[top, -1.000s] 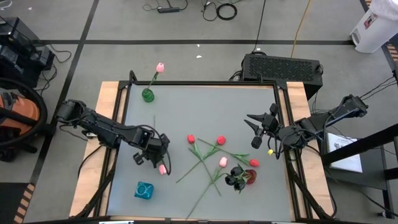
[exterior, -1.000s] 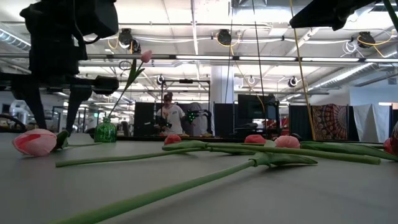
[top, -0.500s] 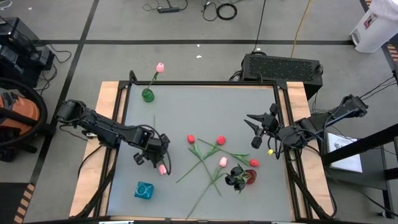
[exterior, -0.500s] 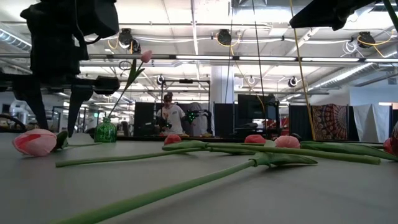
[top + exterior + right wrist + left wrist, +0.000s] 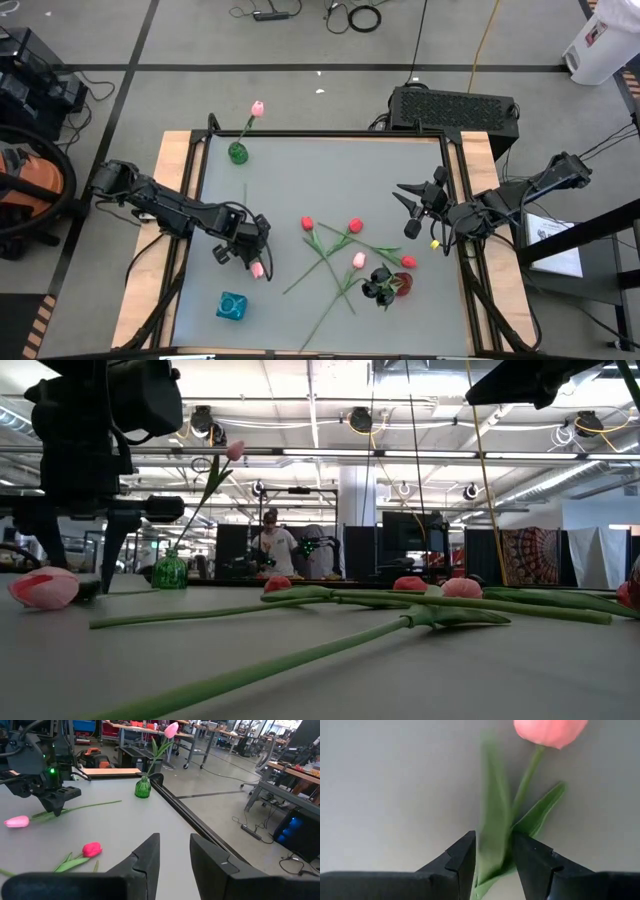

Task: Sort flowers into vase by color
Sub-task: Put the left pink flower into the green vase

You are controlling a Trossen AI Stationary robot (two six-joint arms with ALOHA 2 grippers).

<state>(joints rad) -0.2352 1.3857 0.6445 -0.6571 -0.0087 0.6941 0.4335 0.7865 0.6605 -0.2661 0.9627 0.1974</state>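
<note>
My left gripper stands over the table's left half, part open around a pink tulip whose stem runs toward the far edge. In the left wrist view its head shows beyond my left gripper. A green vase at the far left corner holds another pink tulip. A teal vase stands near the near edge. Red, pink and black tulips lie crossed on the table's right half. My right gripper waits open by the right edge. My left gripper has the pink tulip's stem and leaves between its two open fingers, a short way below the head. The fingers come from above, pointing down, and lie across the stem. The tulip lies about level at the table top; whether its head is lifted clear I cannot tell.
A raised dark rail frames the grey table. Bare table lies between the green vase and the pile of tulips. In the low view a long stem lies across the near part of the table. A person stands in the room beyond.
My left gripper has shifted a little toward the table's left edge, and the pink tulip has moved with it, its head travelling the same way.
</note>
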